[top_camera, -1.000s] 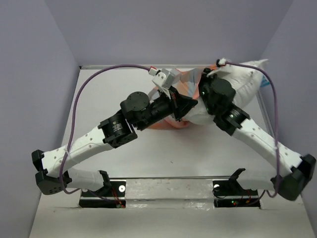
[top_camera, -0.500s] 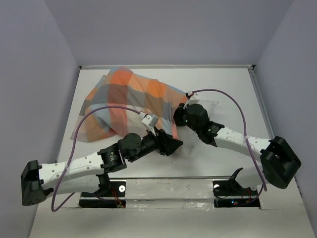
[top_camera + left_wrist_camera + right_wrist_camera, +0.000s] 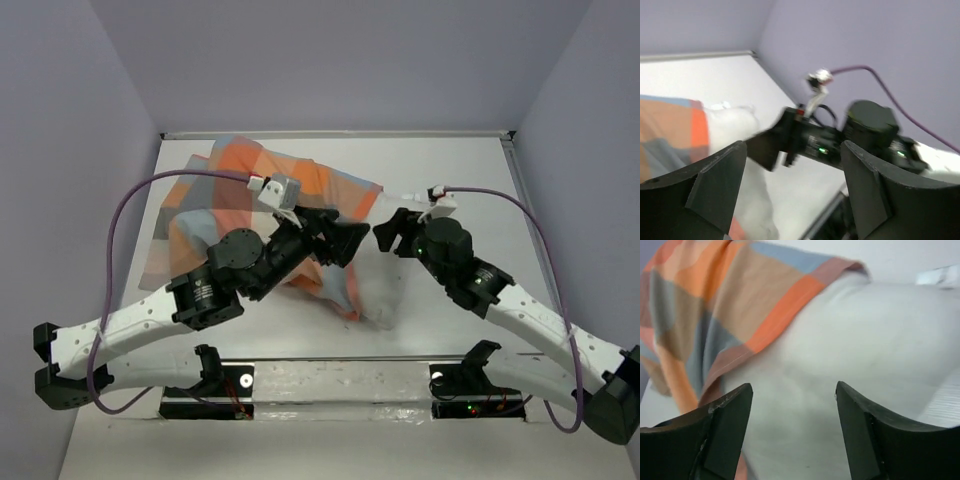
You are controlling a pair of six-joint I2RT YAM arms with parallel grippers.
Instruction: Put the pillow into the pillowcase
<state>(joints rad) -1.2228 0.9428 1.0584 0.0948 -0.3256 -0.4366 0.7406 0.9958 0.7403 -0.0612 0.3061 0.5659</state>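
shows left gripper (image 3: 356, 240) and right gripper (image 3: 388, 232) both released, empty, flanking bare near-right end of pillow (image 3: 378, 295); runs lengthwise far-left into pillowcase (image 3: 240, 170), squarely ahead of right gripper.

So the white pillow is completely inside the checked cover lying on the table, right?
Not completely. The pillow is only partly inside the checked cover lying on the table. A large bare white part sticks out past the cover's edge, as the right wrist view shows.
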